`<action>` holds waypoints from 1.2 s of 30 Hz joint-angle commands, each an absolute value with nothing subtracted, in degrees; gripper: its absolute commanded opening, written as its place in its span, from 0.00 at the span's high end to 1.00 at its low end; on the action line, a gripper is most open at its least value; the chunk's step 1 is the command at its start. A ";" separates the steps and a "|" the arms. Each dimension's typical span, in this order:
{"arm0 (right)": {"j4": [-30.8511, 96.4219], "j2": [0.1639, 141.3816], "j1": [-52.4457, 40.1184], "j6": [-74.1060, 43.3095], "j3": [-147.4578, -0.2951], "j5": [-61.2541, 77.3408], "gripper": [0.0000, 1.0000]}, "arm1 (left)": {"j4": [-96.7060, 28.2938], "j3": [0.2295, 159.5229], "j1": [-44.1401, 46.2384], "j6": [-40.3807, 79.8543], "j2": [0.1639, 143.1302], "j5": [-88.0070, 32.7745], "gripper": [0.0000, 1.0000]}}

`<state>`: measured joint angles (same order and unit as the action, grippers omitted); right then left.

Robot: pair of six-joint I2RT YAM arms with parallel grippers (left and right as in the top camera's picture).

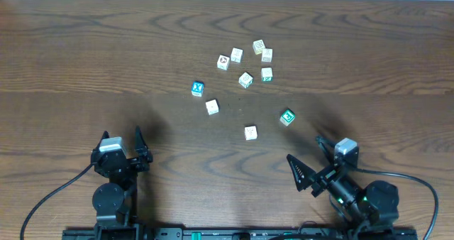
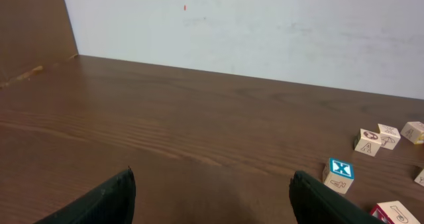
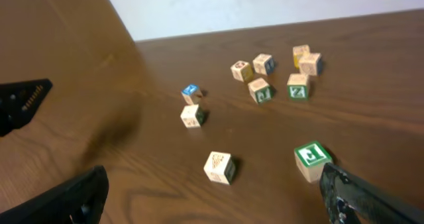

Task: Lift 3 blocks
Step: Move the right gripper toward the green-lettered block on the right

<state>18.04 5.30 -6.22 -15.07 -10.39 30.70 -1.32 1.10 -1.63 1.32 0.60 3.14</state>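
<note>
Among the blocks on the table are a green-faced block, a cream block with a green mark and a plain cream block. My right gripper stands open at the near right. The plain cream block lies ahead between its fingers, and the green-faced one sits just beyond the right fingertip, untouched. My left gripper is open at the near left over bare wood, holding nothing.
A blue-faced cube sits left of the group, with a cream cube near it. Several more cream cubes cluster at the back. The wall rises beyond the table's far edge.
</note>
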 commanded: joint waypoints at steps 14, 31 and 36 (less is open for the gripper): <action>41.65 40.80 -6.00 -7.62 -41.28 21.41 0.01 | -4.03 0.23 -1.87 1.39 0.62 3.46 0.25; 70.94 80.38 -6.09 -7.62 -71.57 19.94 0.01 | -4.03 0.23 -1.87 1.37 0.62 3.46 0.25; 64.27 84.82 -6.50 -2.61 -71.55 20.60 0.01 | -4.03 0.23 -1.87 1.39 0.62 3.46 0.25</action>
<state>65.89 83.88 -6.24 -6.44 -71.07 19.62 -1.45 1.17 -1.67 1.34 0.64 2.94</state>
